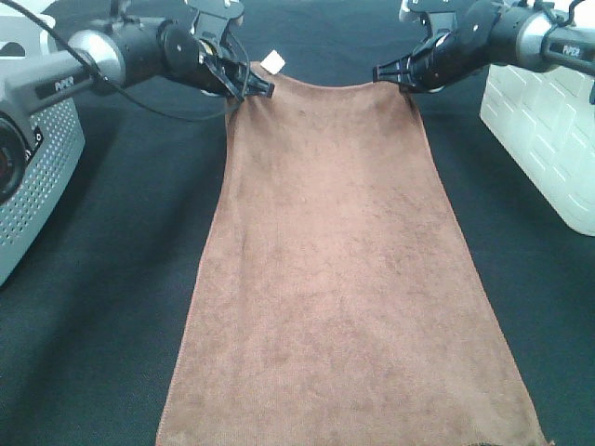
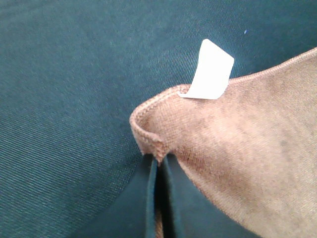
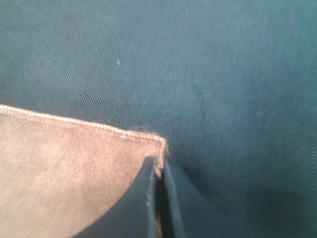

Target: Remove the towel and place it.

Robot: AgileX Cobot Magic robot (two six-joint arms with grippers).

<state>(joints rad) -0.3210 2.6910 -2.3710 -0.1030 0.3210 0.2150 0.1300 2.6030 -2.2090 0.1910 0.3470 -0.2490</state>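
Brown terry towel (image 1: 349, 269) lies spread on the black-clothed bench (image 1: 102, 307), its two far corners pinched between closed fingers: left gripper (image 1: 257, 88) just beside the white tag (image 1: 272, 61), right gripper (image 1: 389, 72) at the opposite corner. Lifting well likely calls for both arms rising level, the hem between them kept taut.

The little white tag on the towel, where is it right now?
In the exterior high view the white tag sticks up at the far left corner of the towel, right beside the left gripper pinching that corner.
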